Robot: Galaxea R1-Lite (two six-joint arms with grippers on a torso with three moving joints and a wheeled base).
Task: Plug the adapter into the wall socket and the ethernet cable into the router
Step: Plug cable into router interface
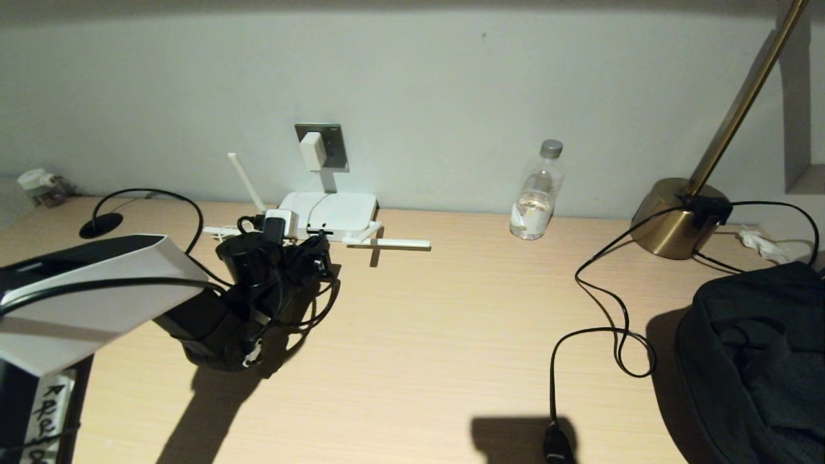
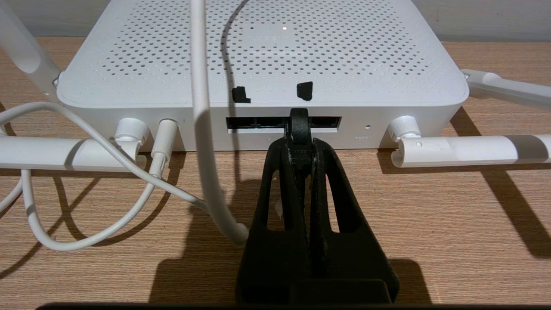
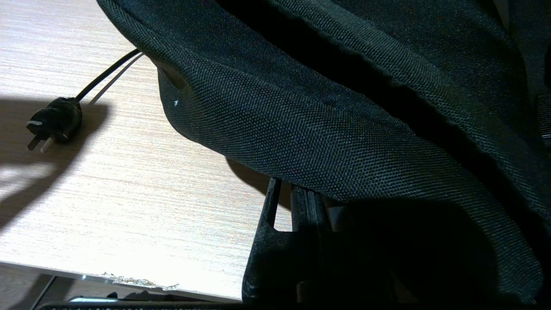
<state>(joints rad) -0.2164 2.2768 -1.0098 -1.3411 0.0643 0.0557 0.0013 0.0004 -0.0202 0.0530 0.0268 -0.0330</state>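
At twelve o'clock, the thin black ethernet cable point(image 2: 298, 129), clenched by the left gripper point(image 2: 298, 148), should be pushed squarely into the flat white router point(image 2: 262, 56).

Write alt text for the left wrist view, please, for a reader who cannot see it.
The left gripper, shut on the ethernet cable, holds its plug at the dark port slot of the router. The white router lies on a wooden table, with white cords and antennas around it.
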